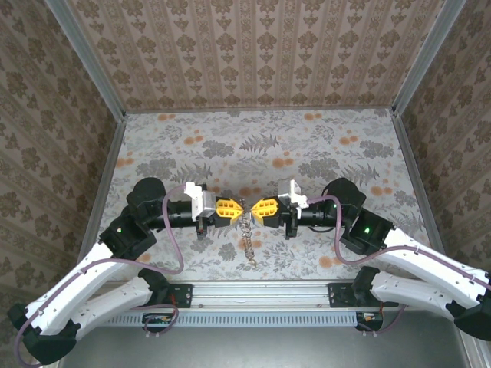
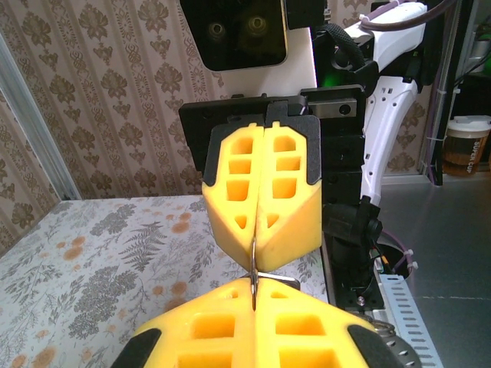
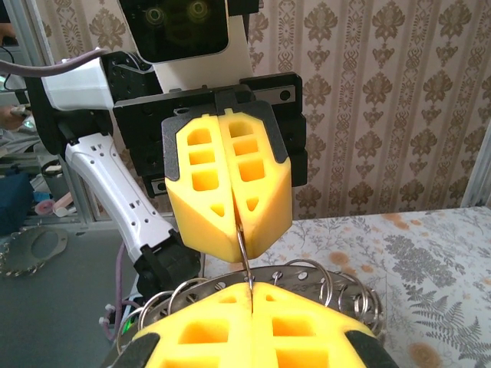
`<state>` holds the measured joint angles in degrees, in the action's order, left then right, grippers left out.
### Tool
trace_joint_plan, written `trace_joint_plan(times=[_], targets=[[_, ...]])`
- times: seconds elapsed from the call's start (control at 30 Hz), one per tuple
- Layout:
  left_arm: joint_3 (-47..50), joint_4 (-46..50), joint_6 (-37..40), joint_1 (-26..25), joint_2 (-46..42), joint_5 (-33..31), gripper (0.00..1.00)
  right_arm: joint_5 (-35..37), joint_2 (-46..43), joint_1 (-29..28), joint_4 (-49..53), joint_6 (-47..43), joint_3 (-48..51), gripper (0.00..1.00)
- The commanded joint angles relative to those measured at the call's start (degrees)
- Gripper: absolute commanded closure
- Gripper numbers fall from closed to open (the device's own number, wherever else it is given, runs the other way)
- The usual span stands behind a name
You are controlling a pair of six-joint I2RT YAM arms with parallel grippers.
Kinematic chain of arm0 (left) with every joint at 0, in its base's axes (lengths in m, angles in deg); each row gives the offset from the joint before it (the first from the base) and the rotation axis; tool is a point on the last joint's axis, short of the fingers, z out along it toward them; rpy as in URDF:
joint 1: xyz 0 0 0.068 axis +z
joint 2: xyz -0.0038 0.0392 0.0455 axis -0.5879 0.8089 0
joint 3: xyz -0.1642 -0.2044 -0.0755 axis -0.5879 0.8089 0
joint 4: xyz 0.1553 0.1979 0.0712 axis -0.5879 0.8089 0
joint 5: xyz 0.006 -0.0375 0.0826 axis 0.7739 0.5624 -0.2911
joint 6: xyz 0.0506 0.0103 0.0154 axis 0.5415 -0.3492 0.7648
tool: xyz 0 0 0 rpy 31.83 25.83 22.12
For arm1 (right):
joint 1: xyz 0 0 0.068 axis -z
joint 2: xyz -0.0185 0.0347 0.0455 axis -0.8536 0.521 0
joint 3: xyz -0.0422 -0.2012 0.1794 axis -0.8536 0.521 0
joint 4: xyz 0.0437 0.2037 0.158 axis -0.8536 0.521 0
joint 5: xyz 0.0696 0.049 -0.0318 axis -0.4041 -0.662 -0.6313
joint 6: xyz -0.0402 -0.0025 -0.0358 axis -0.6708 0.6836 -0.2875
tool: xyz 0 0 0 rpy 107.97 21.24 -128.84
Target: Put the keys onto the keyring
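Note:
My left gripper (image 1: 239, 208) and right gripper (image 1: 254, 208) meet tip to tip above the middle of the table. Both are shut on the same thin metal ring (image 2: 253, 264), which runs upright from one pair of yellow fingers into the other. In the left wrist view my left gripper (image 2: 254, 290) is at the bottom and the right gripper (image 2: 256, 257) faces it. The keyring chain (image 1: 247, 234) hangs down from the meeting point towards me and ends in a small brass piece (image 1: 252, 262). A curved metal strip (image 3: 337, 277) carrying several split rings hangs just below the meeting point. The keys are hidden.
A floral cloth (image 1: 268, 146) covers the table, with patterned walls on three sides. An aluminium rail (image 1: 253, 293) runs along the near edge between the arm bases. Purple cables (image 1: 175, 230) loop beside each arm. Off the table stands a cup (image 2: 466, 146).

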<state>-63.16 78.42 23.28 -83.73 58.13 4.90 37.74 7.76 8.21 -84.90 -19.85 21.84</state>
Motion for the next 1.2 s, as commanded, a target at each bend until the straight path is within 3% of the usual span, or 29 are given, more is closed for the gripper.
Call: trace_joint_plan(times=[0.0, 1.17], targets=[[-2.4, -1.5, 0.8, -0.6, -0.9, 0.7, 1.00, -1.2, -0.5, 0.4, -2.1, 0.3, 0.7, 1.00], [-2.0, -2.5, 0.5, -0.6, -0.7, 0.6, 1.00, -5.0, 1.1, 0.4, -5.7, 1.4, 1.1, 1.00]])
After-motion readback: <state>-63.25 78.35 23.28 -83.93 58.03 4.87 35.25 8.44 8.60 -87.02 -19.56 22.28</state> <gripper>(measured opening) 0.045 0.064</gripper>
